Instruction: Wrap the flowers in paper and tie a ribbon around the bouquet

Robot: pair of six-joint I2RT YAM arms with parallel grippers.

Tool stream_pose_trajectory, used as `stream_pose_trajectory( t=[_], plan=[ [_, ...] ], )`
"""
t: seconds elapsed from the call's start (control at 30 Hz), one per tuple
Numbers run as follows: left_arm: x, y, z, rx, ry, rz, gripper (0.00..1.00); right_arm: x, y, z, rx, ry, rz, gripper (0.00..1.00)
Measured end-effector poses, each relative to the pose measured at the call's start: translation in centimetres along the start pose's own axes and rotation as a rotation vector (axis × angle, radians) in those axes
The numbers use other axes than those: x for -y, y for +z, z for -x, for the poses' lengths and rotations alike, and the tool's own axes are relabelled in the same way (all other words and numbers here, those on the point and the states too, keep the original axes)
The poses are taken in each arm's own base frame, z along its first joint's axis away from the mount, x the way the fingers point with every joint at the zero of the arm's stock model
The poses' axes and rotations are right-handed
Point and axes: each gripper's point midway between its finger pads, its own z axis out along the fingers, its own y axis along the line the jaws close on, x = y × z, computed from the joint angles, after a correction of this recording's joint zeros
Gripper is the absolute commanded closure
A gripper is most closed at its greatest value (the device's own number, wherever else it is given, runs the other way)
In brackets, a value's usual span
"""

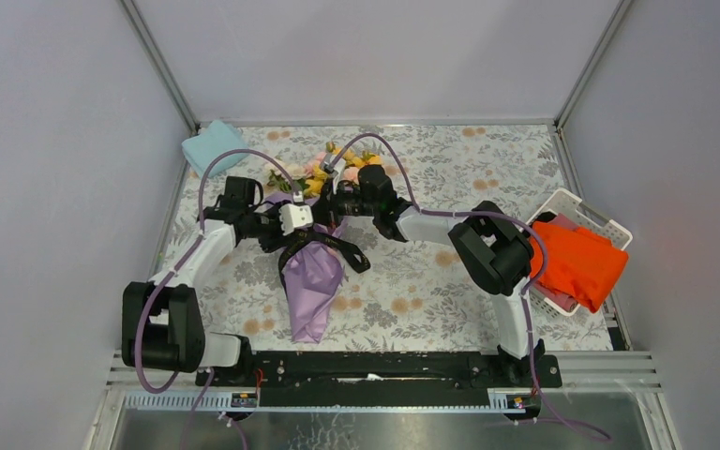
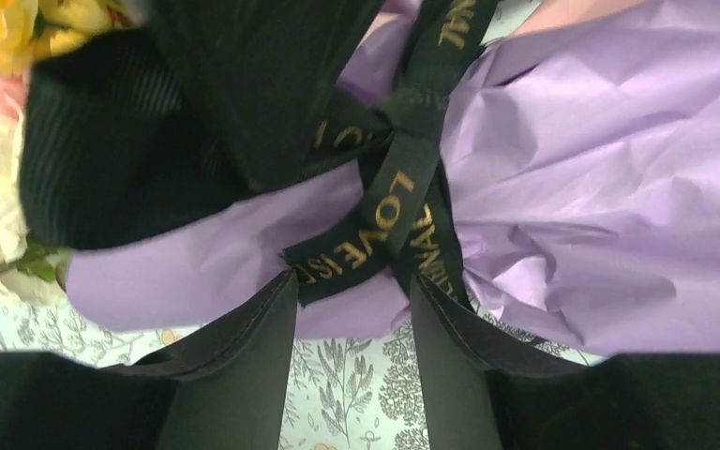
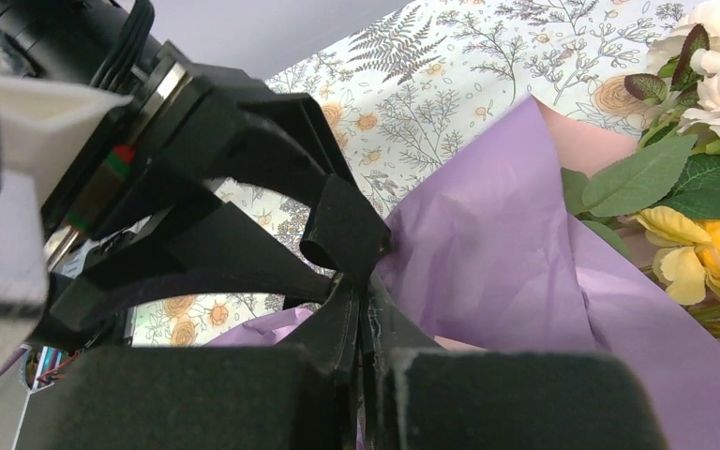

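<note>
The bouquet [image 1: 313,279] lies mid-table, its lilac paper [image 3: 506,244] cone pointing toward the arms and the flowers [image 1: 339,165] toward the back. A black ribbon [image 2: 367,234] with gold lettering is knotted around the cone's neck, its tails lying on the paper. My left gripper [image 2: 352,286] is open, its fingertips either side of a ribbon tail's end. My right gripper [image 3: 366,305] is shut on the ribbon to the side of the knot, with a ribbon loop [image 3: 342,225] rising from its tips. In the top view, both grippers meet over the cone's neck, left gripper [image 1: 307,223] and right gripper [image 1: 342,204].
A folded light blue cloth [image 1: 211,145] lies at the back left corner. A white basket [image 1: 583,208] holding an orange cloth [image 1: 577,267] sits at the right edge. Grey walls enclose the floral-print table [image 1: 450,159] on three sides.
</note>
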Motion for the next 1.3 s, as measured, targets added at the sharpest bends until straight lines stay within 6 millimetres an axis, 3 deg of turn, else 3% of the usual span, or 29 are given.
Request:
stream_pose_trajectory(
  t=[0.17, 0.37, 0.43, 0.47, 0.57, 0.6, 0.8, 0.97, 1.13, 1.3],
  plan=[
    [0.0, 0.7, 1.1, 0.015, 0.054, -0.003, 0.55, 0.0, 0.0, 0.0, 0.001, 0.006, 0.0, 1.0],
    [-0.5, 1.0, 1.2, 0.023, 0.092, 0.014, 0.51, -0.1, 0.0, 0.1, 0.002, 0.016, 0.002, 1.0],
    [-0.5, 1.3, 1.1, 0.027, 0.1, 0.018, 0.54, -0.1, 0.0, 0.1, 0.002, 0.019, 0.004, 1.0],
    [-0.3, 1.5, 1.1, 0.029, 0.106, 0.017, 0.62, -0.1, 0.0, 0.1, 0.002, 0.021, 0.004, 1.0],
    [-0.3, 1.6, 1.4, 0.039, 0.11, 0.019, 0.97, -0.1, 0.0, 0.1, 0.002, 0.024, 0.004, 1.0],
    [-0.4, 1.6, 1.6, 0.043, 0.113, 0.023, 1.0, -0.1, 0.0, 0.1, 0.002, 0.025, 0.004, 1.0],
    [-0.3, 0.6, 2.0, 0.041, 0.134, 0.036, 1.0, -0.1, 0.0, 0.0, 0.001, 0.028, 0.003, 1.0],
    [1.0, -0.9, 1.4, -0.016, 0.135, 0.02, 1.0, 0.0, 0.0, -0.1, -0.005, 0.031, -0.003, 1.0],
    [2.9, -2.7, -1.0, -0.134, 0.134, -0.027, 1.0, 0.1, -0.1, -0.5, -0.02, 0.034, -0.007, 1.0],
    [6.9, -4.0, -4.6, -0.281, 0.14, -0.171, 1.0, 0.2, -0.1, -0.9, -0.039, 0.036, -0.012, 1.0]
  ],
)
